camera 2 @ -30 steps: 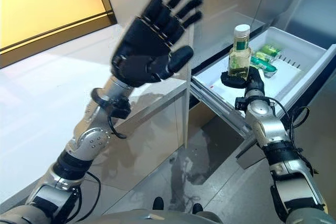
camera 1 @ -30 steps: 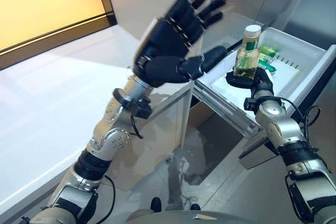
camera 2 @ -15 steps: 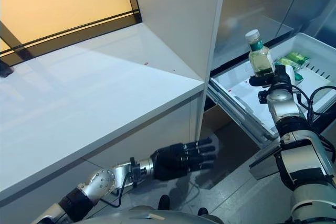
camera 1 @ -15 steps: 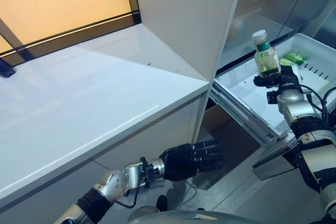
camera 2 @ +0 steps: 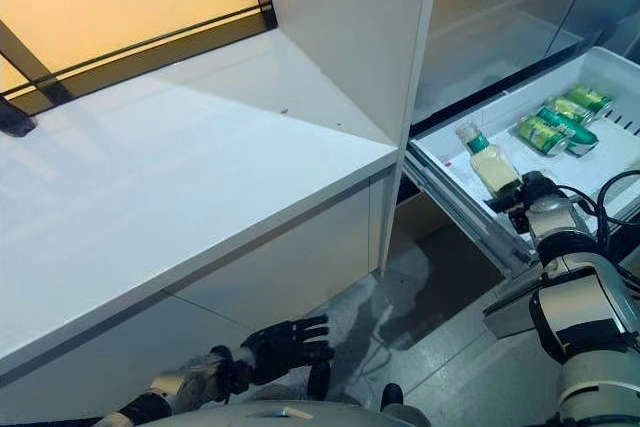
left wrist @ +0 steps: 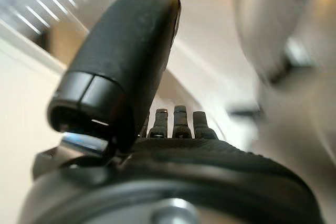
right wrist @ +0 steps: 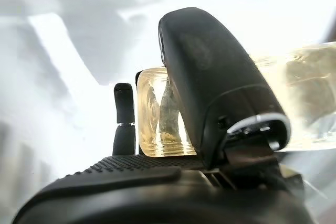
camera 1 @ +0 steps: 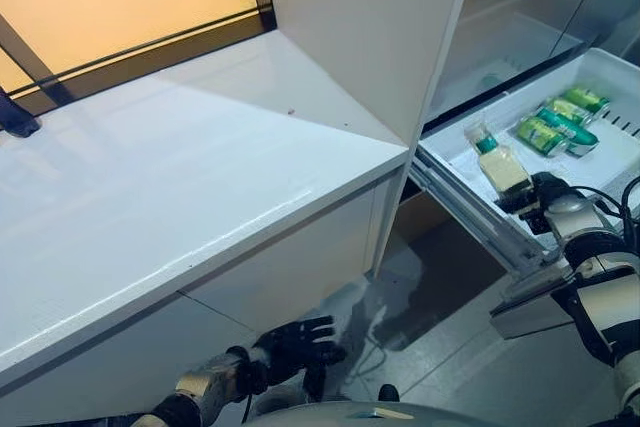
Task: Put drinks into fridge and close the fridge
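A clear bottle (camera 1: 502,165) of pale yellow drink, with a white cap and a green neck band, lies tilted inside the white pulled-out fridge drawer (camera 1: 612,65). My right hand (camera 1: 541,195) holds the bottle's base. In the right wrist view the thumb (right wrist: 210,82) and fingers are curled round the bottle (right wrist: 157,116). Several green cans (camera 1: 560,127) lie further back in the drawer. My left hand (camera 2: 285,344) hangs low near the floor below the counter, open, with fingers spread and nothing in it; the left wrist view shows its thumb (left wrist: 126,61) straight.
A wide white counter (camera 1: 200,177) fills the left and middle. A tall white cabinet panel (camera 1: 370,27) stands between the counter and the drawer. The drawer's metal rail (camera 1: 470,222) juts out over the grey floor (camera 1: 420,287).
My right hand has lowered the bottle from upright above the drawer to lying tilted inside it. My left hand has dropped lower and nearer to me, after swinging down from head height.
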`<state>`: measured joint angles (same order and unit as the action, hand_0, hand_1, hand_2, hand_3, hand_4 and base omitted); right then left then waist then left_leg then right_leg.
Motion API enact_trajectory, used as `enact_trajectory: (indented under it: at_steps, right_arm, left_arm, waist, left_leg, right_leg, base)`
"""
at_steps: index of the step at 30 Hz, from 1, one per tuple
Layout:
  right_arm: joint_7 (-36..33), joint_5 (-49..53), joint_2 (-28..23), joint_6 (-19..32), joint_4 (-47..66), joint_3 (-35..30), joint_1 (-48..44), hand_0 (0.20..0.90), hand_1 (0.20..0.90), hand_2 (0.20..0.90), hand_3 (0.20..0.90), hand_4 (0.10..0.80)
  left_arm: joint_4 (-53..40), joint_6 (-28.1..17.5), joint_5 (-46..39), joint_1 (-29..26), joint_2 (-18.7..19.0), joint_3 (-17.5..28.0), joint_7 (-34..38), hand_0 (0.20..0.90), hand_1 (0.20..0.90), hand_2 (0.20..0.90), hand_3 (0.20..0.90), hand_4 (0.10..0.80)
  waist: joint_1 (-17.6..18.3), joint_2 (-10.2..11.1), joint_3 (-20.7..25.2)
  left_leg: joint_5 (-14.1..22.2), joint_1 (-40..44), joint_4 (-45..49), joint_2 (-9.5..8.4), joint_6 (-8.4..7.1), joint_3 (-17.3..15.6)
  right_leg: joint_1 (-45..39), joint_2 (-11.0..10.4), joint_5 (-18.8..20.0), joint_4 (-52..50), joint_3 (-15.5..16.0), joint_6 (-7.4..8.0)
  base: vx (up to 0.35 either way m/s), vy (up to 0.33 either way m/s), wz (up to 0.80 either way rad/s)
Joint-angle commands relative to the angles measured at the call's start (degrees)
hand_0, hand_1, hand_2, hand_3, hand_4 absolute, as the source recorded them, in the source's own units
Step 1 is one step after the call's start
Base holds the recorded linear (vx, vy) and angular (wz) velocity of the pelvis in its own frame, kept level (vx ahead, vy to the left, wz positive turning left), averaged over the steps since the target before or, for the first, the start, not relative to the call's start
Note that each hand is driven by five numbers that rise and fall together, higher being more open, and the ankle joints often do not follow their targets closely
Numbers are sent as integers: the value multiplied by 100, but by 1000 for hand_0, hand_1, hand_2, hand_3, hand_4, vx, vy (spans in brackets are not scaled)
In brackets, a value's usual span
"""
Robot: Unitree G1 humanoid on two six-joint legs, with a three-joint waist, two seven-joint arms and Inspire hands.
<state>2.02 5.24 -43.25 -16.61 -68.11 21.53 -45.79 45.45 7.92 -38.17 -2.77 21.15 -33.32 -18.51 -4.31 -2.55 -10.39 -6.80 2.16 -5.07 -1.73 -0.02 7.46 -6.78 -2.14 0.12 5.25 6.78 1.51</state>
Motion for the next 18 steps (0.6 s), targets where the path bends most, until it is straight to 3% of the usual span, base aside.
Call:
enact_trajectory:
  at_steps: [1,6,18]
  right_arm:
    - [12,-157,-634,429,155,417,-1486,300,300,300,200,100]
    - [316,-259,-563,382,38,589,-1538,300,300,300,200,100]
    - [884,-884,-533,-97,-380,1208,-2048,300,300,300,200,100]
  left_arm:
    - [295,-683,631,-403,-57,269,175,900,900,900,900,800]
    - [1344,-859,1265,-763,-172,722,460,900,900,900,900,800]
    - [1813,-998,1459,-966,-140,720,316,900,900,900,900,800]
  waist:
    - [-131,395,-37]
    - [-110,474,-262]
    - [-194,427,-575]
  left_leg:
    - [513,129,7,-14,217,-516]
    - [455,-122,7,30,191,-530]
    - [336,-530,47,29,120,-417]
  right_leg:
    - [314,17,436,-96,-225,57]
    - [572,74,488,-87,-307,31]
    - [928,106,504,-136,-310,-17]
  base:
    - [-87,-81,-6]
    - [-104,-96,-15]
    - [-57,-52,-3]
